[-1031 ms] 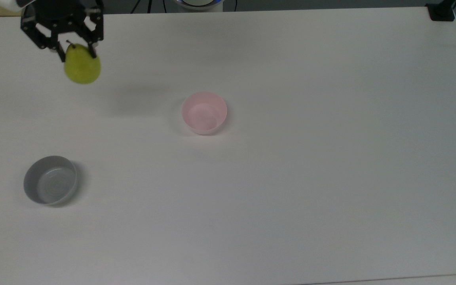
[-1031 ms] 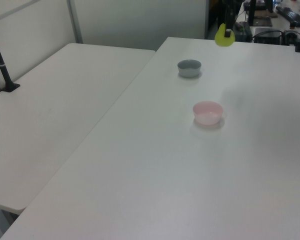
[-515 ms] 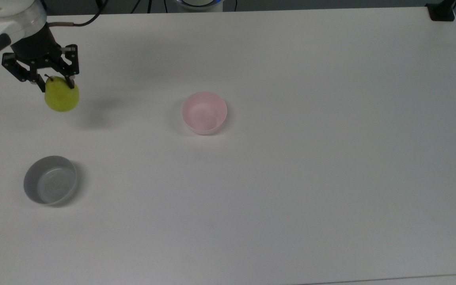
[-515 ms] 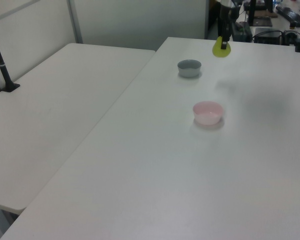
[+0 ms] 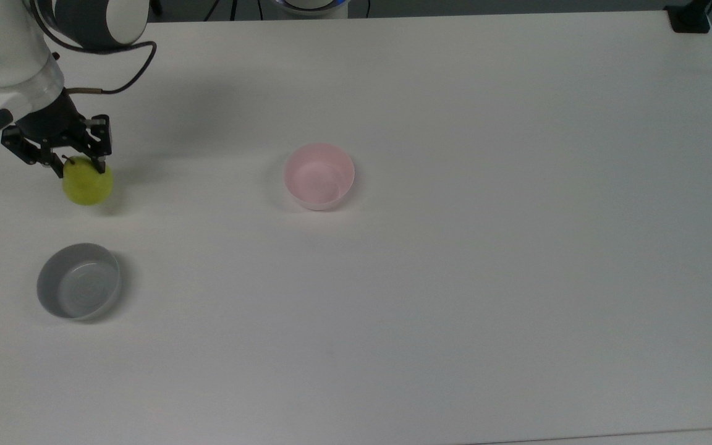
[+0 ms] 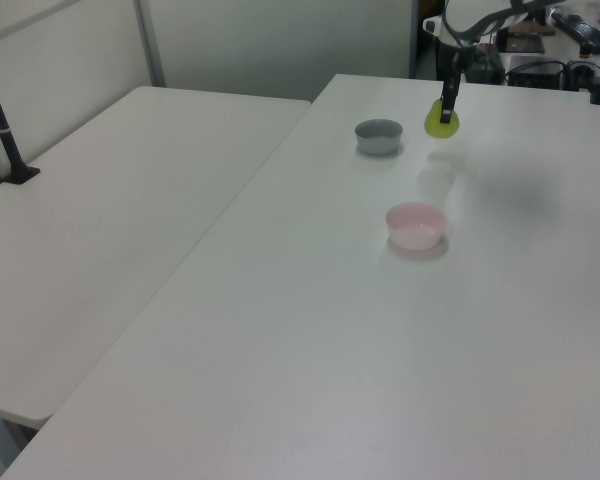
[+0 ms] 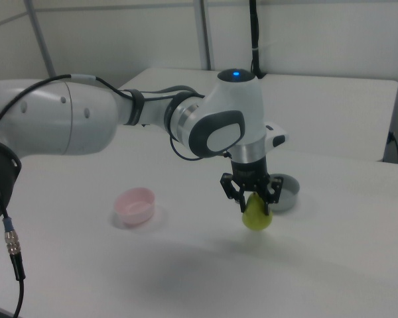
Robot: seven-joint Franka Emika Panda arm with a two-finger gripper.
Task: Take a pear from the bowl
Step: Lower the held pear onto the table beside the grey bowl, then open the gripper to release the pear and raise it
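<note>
White tabletop (image 5: 517, 278) runs bare on every side of the pink bowl (image 5: 319, 175) in the top view, with most open room toward the top view's right edge. The bowl holds nothing. Well off toward the top view's left, the gripper (image 5: 79, 167) is clamped on the top of the pear (image 5: 87, 182); the grey bowl (image 5: 78, 289), below the pear, is also unfilled.

In the left view the pear (image 6: 440, 121) sits beyond the pink bowl (image 6: 416, 225), just beside the grey bowl (image 6: 379, 135), near the table's far edge.

In the right view the pear (image 7: 256, 213) hangs in the gripper (image 7: 254, 202), low over the table, the pink bowl (image 7: 135, 205) apart on the right view's left.
</note>
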